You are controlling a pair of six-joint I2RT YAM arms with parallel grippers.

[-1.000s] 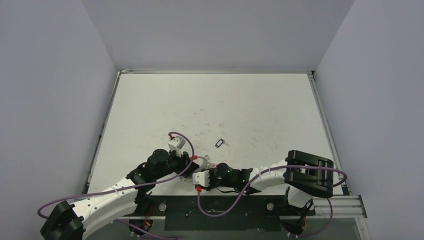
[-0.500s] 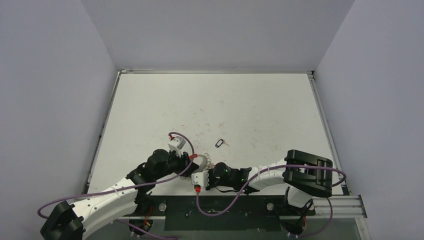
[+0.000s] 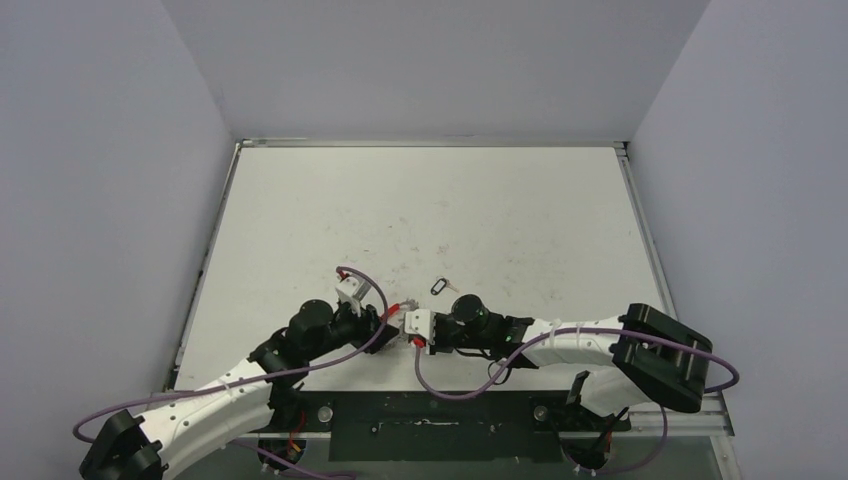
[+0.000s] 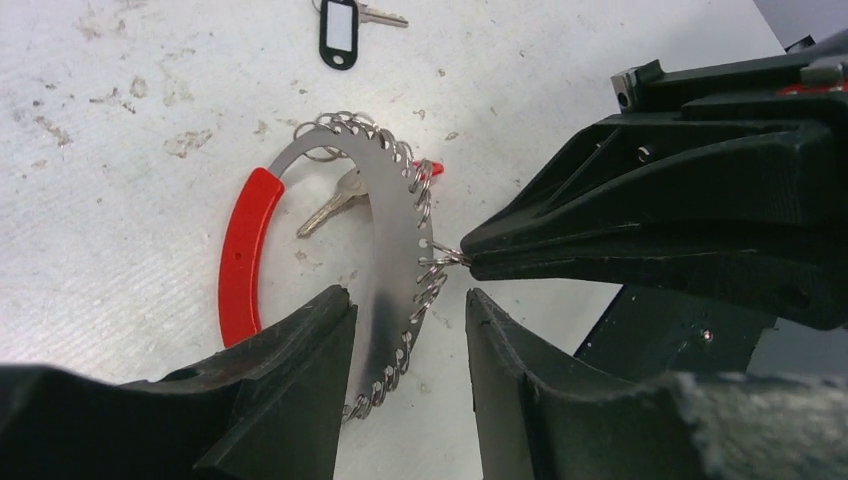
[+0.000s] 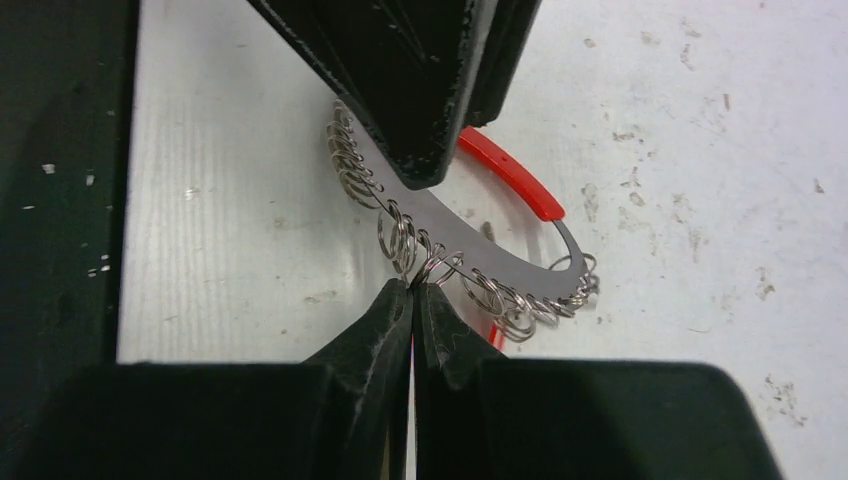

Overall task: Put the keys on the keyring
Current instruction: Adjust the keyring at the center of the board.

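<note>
A: Where was the keyring (image 4: 385,230)?
B: Hanging from the right gripper, the left jaws open around its plate.
A: What changed?
B: The right gripper (image 5: 413,290) had closed on one small split ring (image 4: 447,257). The loose key (image 4: 340,35) lay on the table (image 4: 150,200) beyond, unthreaded.

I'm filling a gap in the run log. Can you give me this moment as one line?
left gripper: open around keyring, lifted | right gripper: shut on small ring at keyring edge | loose key: on table, untouched
</note>
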